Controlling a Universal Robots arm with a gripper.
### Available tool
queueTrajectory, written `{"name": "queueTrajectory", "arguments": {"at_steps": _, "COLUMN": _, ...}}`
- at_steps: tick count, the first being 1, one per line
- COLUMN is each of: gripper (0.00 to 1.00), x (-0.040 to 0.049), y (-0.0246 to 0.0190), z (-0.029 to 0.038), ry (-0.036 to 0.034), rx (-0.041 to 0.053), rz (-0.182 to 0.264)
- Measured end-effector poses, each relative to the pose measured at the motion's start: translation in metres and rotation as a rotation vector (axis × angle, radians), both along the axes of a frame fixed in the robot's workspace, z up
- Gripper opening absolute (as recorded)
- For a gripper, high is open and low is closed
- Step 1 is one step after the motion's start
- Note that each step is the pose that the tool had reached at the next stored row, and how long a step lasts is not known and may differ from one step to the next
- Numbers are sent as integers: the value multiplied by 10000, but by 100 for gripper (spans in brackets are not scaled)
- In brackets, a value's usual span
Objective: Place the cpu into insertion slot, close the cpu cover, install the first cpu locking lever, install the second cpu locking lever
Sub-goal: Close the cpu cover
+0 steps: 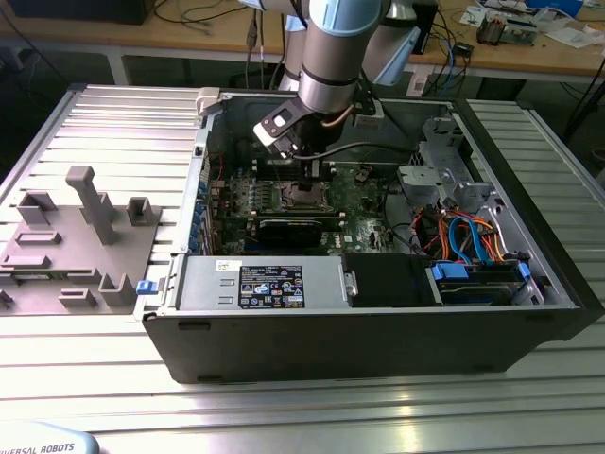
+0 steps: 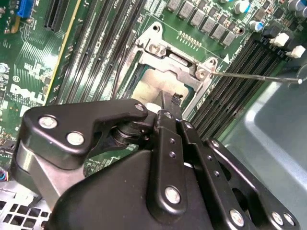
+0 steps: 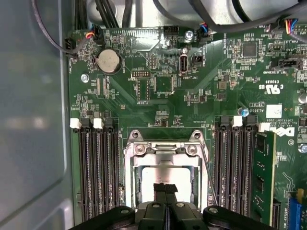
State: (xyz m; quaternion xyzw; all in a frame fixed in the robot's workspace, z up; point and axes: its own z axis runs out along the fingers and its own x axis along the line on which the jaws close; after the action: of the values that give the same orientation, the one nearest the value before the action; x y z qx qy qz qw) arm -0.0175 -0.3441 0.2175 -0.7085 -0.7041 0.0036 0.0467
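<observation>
My gripper (image 1: pixel 312 176) reaches down into the open computer case, right over the insertion slot (image 1: pixel 304 197) on the green board. In both wrist views its black fingers are shut together, and the gripper (image 3: pixel 165 186) (image 2: pixel 173 98) has nothing visible between them. The tips sit at one edge of the cpu (image 3: pixel 147 178) (image 2: pixel 152 82), whose pale metal top lies in the slot. The grey cpu cover (image 3: pixel 163 149) (image 2: pixel 178 64) lies down around the cpu like a frame. One thin wire locking lever (image 2: pixel 259 76) (image 3: pixel 207 167) stands free beside the socket, unlatched.
Black memory slots (image 3: pixel 98 167) flank the socket, and a green memory stick (image 3: pixel 264 172) stands on one side. The grey case wall (image 3: pixel 33 120) is close by. A black graphics card (image 1: pixel 293 230), power supply (image 1: pixel 265 284) and drive cables (image 1: pixel 473 236) share the case. A grey fixture (image 1: pixel 76 236) lies outside.
</observation>
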Motion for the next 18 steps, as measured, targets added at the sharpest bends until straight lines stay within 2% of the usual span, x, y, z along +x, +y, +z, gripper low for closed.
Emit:
{"name": "queueTrajectory", "arguments": {"at_steps": 15, "gripper": 11, "x": 2, "y": 0, "z": 159, "ry": 0, "rx": 27, "rz": 0}}
{"name": "queueTrajectory", "arguments": {"at_steps": 18, "gripper": 11, "x": 2, "y": 0, "z": 208, "ry": 1, "rx": 28, "rz": 0}}
